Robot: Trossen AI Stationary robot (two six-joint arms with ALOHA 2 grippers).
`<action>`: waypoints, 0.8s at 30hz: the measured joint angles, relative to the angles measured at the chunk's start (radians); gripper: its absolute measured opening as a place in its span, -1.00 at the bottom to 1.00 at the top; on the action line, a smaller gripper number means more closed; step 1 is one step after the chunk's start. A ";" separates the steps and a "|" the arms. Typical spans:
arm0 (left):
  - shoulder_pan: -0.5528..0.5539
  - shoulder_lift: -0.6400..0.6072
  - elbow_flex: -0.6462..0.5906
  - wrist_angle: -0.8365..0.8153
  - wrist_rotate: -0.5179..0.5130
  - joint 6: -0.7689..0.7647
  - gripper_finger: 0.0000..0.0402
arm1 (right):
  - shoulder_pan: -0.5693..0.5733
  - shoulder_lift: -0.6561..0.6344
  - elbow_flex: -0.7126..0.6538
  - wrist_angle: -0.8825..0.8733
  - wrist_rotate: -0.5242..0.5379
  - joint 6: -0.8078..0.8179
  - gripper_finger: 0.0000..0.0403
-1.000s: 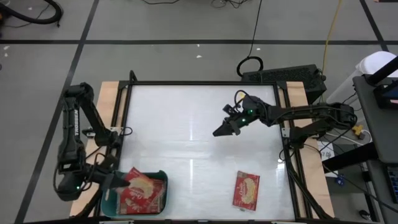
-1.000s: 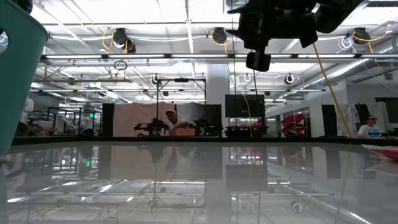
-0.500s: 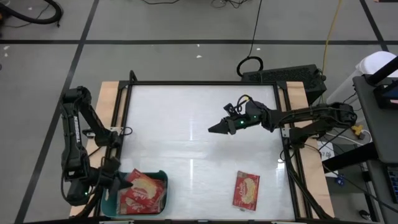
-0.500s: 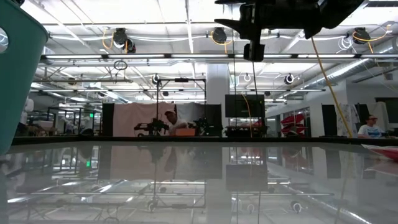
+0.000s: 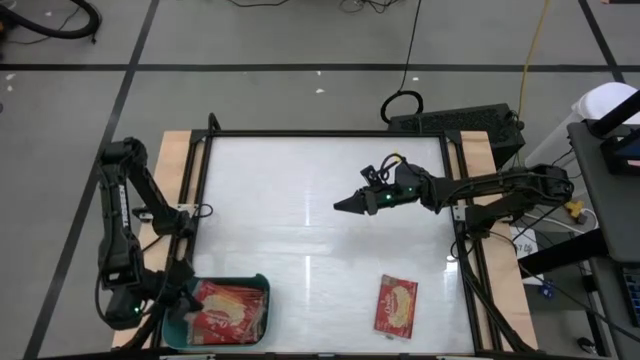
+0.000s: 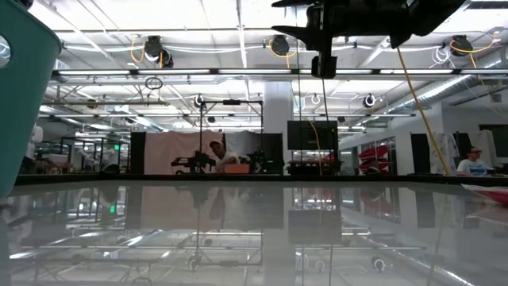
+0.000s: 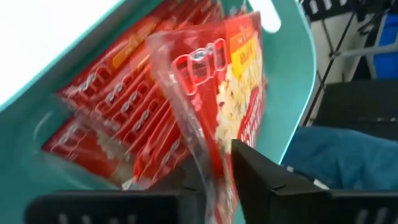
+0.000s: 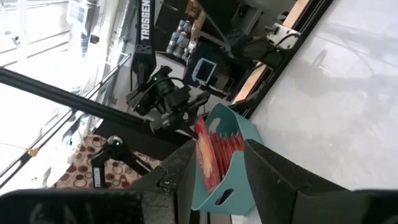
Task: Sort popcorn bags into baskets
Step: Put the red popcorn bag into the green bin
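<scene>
The teal basket (image 5: 257,287) sits at the table's near left corner, with several red popcorn bags (image 7: 118,106) stacked inside it. My left gripper (image 5: 183,297) hangs over the basket's left end, its fingers slightly parted around the edge of one more popcorn bag (image 7: 239,81), which leans on the stack. Another popcorn bag (image 5: 396,305) lies flat on the table near the front right. My right gripper (image 5: 341,205) hovers open above the table's middle, pointing left, with nothing between its fingers (image 8: 217,149). My left gripper has the bag's clear sealed edge (image 7: 208,165) between its two slightly parted fingers, and that edge lies against one finger (image 7: 249,168). The fingers slant down from the table's left. The bag's far part rests tilted on the stack in the basket.
Black frame rails (image 5: 200,200) run along the table's sides. The teal basket wall (image 6: 24,95) fills the low view's left edge. Between the basket and the loose bag lies bare white tabletop (image 5: 300,230). People stand in the room far behind the table.
My left gripper has sunk a little toward the basket and rolled. The bag it brought was already tilted and has turned and come down onto the stack. My right gripper has swung from slanting toward the near edge to pointing level at the table's left.
</scene>
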 joint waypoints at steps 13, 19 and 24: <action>0.000 -0.096 0.000 -0.012 0.197 0.051 -0.17 | 0.013 0.000 0.000 -0.008 0.057 -0.042 -0.35; 0.000 -0.197 0.000 -0.049 0.197 0.094 -0.16 | 0.038 0.000 0.000 -0.023 0.082 -0.044 -0.35; 0.004 -0.263 0.000 -0.111 0.194 0.112 -0.16 | 0.067 0.000 0.000 -0.025 0.131 -0.048 -0.35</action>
